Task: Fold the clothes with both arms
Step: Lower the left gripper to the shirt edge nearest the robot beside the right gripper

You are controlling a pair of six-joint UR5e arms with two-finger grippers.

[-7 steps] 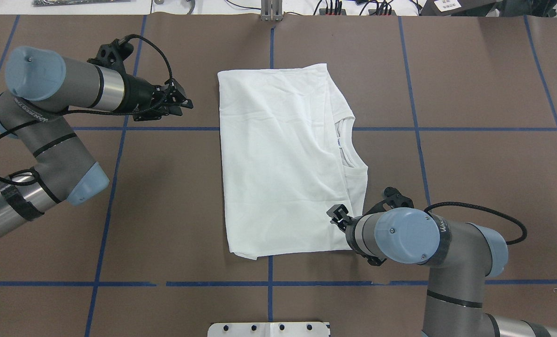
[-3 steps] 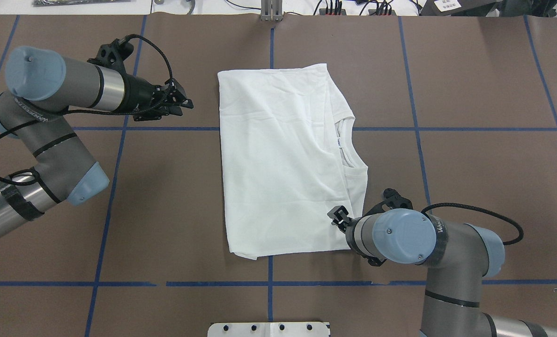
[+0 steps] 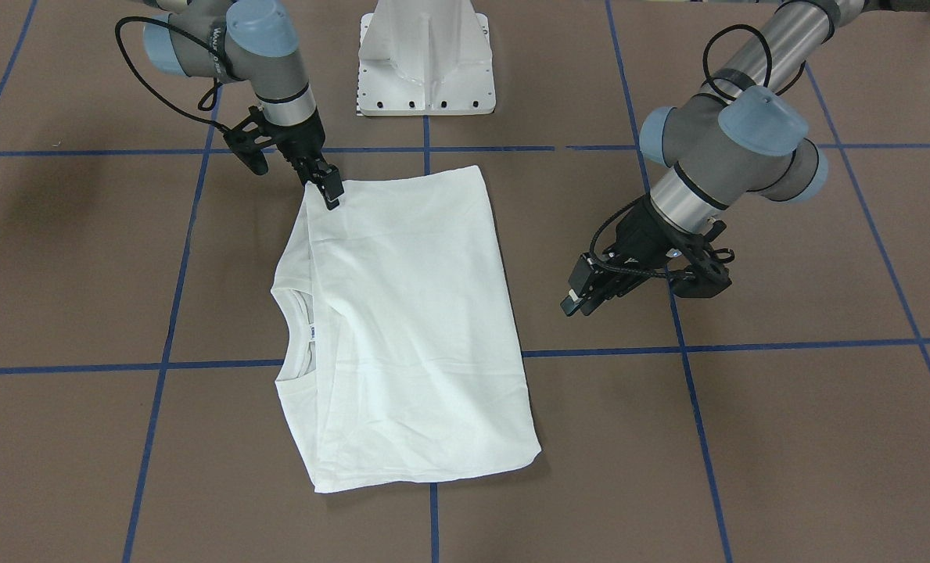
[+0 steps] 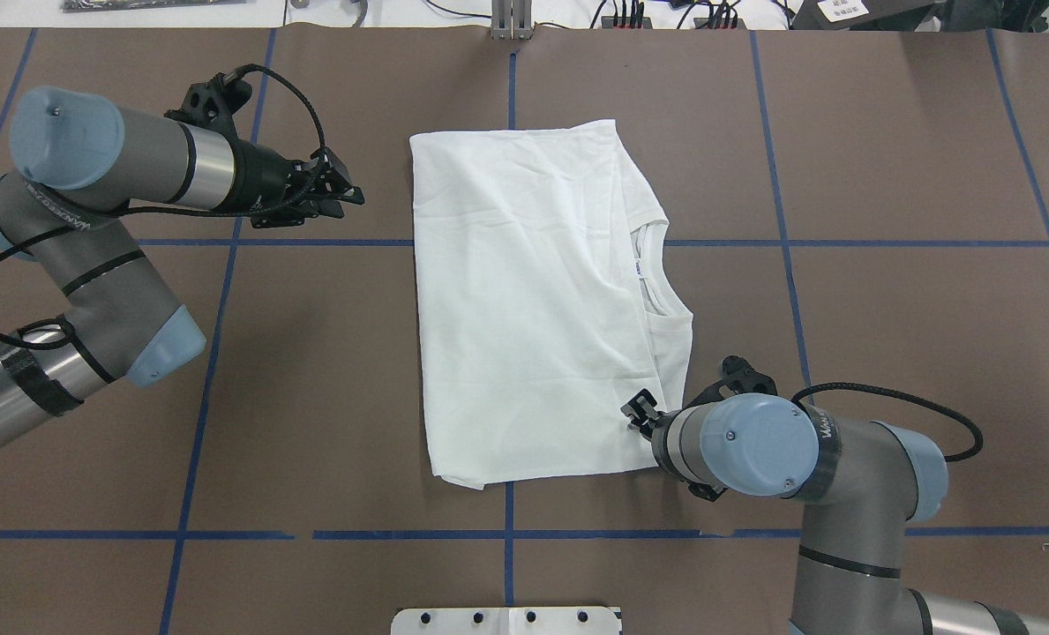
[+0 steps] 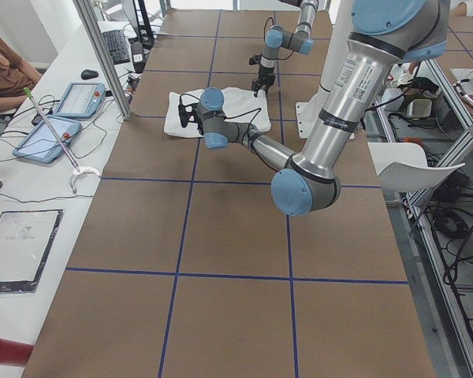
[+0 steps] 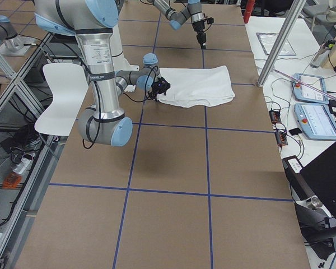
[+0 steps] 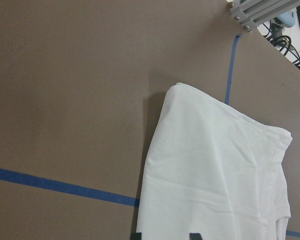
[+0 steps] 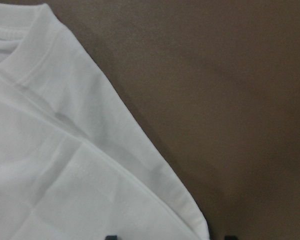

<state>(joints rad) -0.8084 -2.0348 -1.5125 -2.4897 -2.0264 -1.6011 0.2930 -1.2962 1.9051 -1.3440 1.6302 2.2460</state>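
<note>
The white shirt (image 4: 533,300) lies folded flat at mid table, its ribbed collar (image 4: 652,273) and small neck label toward the right; no printed text shows. My right gripper (image 4: 634,413) is low at the shirt's near right corner, also in the front-facing view (image 3: 332,195). In the right wrist view (image 8: 171,236) its jaws stand open with the shirt's corner (image 8: 65,165) between them. My left gripper (image 4: 352,196) hovers to the left of the shirt, apart from it, open and empty; its wrist view shows the shirt's far left corner (image 7: 215,175) ahead.
The white pedestal base (image 3: 425,59) stands at the near table edge, behind the shirt's near side. Blue tape lines (image 4: 206,353) grid the brown table. A metal post (image 4: 511,22) stands at the far edge. A bench with tablets (image 5: 59,118) runs beyond it.
My right arm has crept slightly left, bringing its gripper closer onto the shirt's near right corner. The left arm and the shirt have not moved.
</note>
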